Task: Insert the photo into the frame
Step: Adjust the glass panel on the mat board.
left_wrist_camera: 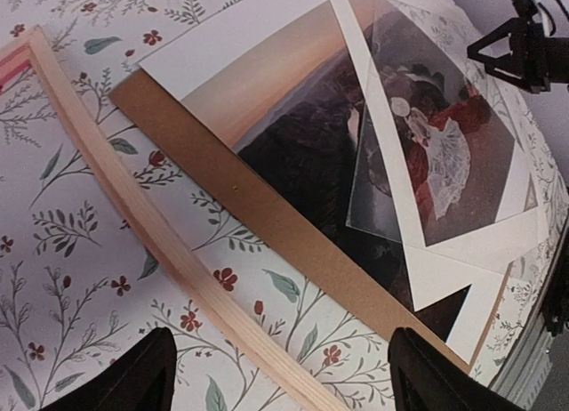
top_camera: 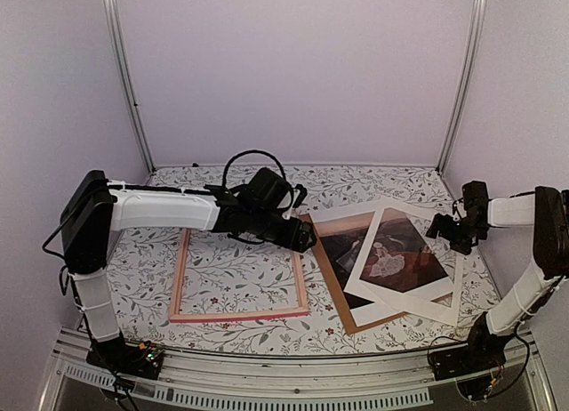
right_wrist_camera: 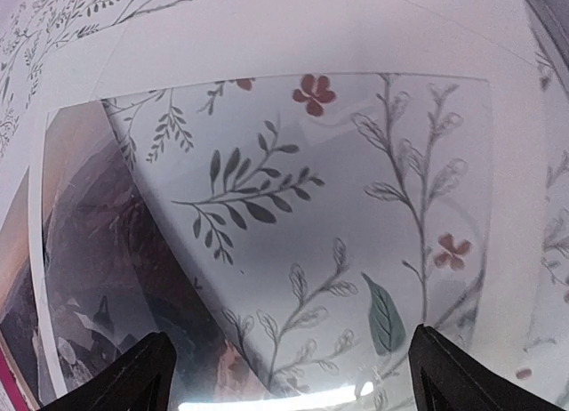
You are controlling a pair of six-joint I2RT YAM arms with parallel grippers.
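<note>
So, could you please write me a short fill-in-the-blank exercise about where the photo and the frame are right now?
1. In the top view, the frame lies to the ____ of the photo.
2. The photo rests on a board whose colour is ____.
3. The frame holds ____; only tablecloth shows inside it.
4. The left fingers and right fingers stand ____, gripping nothing.

Missing words: left; brown; nothing; open.
</note>
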